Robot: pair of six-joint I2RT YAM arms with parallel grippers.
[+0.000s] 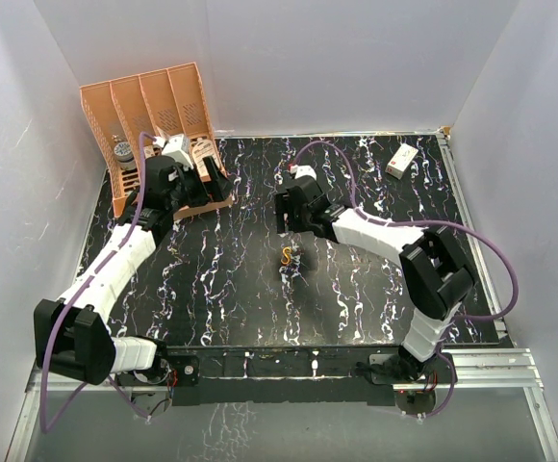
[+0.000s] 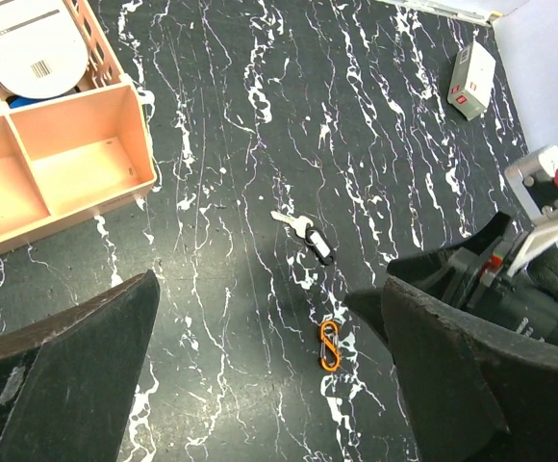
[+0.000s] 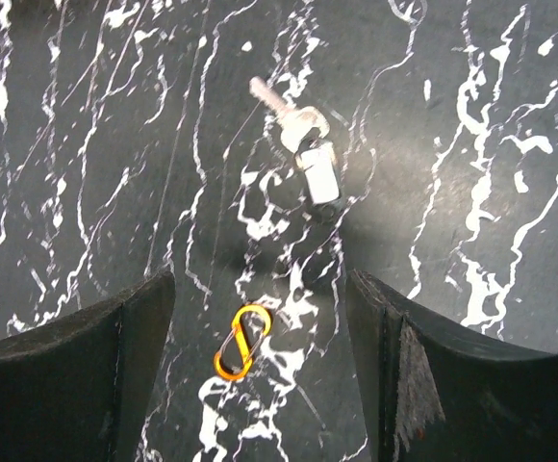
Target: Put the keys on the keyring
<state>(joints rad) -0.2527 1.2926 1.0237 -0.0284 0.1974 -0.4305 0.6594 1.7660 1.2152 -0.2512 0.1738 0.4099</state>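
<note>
The keys (image 2: 303,230) are a small silvery and dark bunch lying flat on the black marbled table; they also show in the right wrist view (image 3: 310,159). The keyring (image 2: 329,346), an orange S-shaped clip, lies a short way from them, apart. In the right wrist view the keyring (image 3: 242,342) lies between my fingers, below them. The top view shows the keyring (image 1: 287,256) mid-table. My right gripper (image 1: 287,207) (image 3: 260,375) is open and empty, hovering over the keys. My left gripper (image 1: 188,162) (image 2: 269,385) is open and empty, high up near the organizer.
An orange slotted organizer (image 1: 154,125) stands at the back left, its tray (image 2: 77,154) close to my left gripper, with a round white item (image 2: 24,43) inside. A white box with a red mark (image 1: 401,160) (image 2: 471,82) lies at the back right. White walls enclose the table.
</note>
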